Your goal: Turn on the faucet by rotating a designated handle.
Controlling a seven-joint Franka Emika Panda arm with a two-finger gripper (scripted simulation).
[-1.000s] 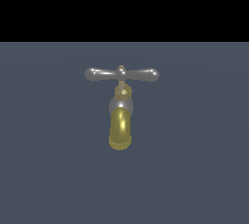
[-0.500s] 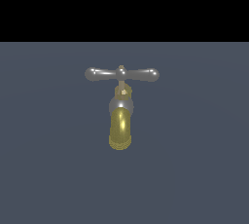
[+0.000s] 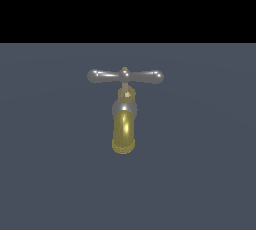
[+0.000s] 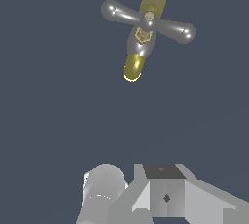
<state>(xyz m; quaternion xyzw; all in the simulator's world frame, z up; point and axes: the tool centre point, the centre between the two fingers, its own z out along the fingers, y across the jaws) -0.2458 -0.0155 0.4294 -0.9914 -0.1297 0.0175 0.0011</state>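
- The surface (image 3: pixel 45 174) is a flat, plain slate-grey plane that fills the lower part of the exterior view; it carries no marks, seams or texture.
- Above that plane the exterior view shows only a solid black band, meeting the grey along a straight level line; no walls or furniture can be made out.
- The faucet (image 3: pixel 124 119) stands on the grey plane near the middle of the exterior view, just below the black band.
- Its golden spout (image 3: pixel 123 134) curves down from a rounded silver-grey body (image 3: pixel 124 108) toward the camera and ends in a ribbed tip.
- The handle (image 3: pixel 125 76) is a glossy grey crossbar sitting on top of the faucet, centred on a thin brass stem (image 3: pixel 126 93); it lies level across the exterior view and reaches well past the spout on both sides, each end a rounded bulb.
- In the wrist view the faucet (image 4: pixel 141 43) appears from above, the handle (image 4: pixel 148 21) crossing it at a slant, with the same bare grey plane all around.
- Pale grey parts of the arm (image 4: pixel 160 194) fill the near edge of the wrist view, well apart from the faucet.
- The gripper's fingers do not show clearly in either view, so I cannot tell how far it is open; nothing is seen touching the handle.
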